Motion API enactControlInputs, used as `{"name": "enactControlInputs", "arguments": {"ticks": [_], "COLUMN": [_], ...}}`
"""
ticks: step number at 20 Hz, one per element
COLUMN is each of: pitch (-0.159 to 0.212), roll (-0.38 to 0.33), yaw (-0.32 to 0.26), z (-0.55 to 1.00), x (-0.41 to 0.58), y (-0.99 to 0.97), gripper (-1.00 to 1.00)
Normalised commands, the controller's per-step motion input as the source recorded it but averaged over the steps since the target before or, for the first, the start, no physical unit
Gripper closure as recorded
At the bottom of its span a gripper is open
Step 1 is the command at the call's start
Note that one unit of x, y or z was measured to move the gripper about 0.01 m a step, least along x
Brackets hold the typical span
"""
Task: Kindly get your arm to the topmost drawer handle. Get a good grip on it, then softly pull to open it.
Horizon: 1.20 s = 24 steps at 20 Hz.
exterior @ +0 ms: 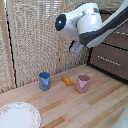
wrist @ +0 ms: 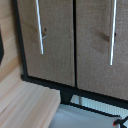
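Approach step judged in hand: the arm (exterior: 90, 25) is held near the drawer (exterior: 111, 60), handle (wrist: 39, 27) not yet reached. Gripper is open. Closing in and alignment are needed next.

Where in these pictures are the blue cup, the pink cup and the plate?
Blue cup (exterior: 44, 80), exterior view: middle of its side wall.
Pink cup (exterior: 83, 83), exterior view: middle of its side wall.
Plate (exterior: 33, 113), exterior view: its patterned rim, at the view's bottom left.
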Motion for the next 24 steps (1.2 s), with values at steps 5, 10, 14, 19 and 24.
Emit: {"name": "enactControlInputs", "arguments": {"ticks": [5, 10, 14, 19, 24], "pitch": [0.000, 0.000, -0.014, -0.004, -0.004], "roll": [-0.255, -0.252, -0.167, -0.092, -0.048], "yaw": [0.023, 0.010, 0.076, 0.093, 0.063], "z": [0.03, 0.05, 0.01, 0.07, 0.21], "x": [0.000, 0.000, 0.015, 0.026, 0.009], "y": [-0.62, -0.67, -0.67, -0.75, -0.86], "gripper": [-1.00, -1.00, -1.00, -1.00, -1.00]}}
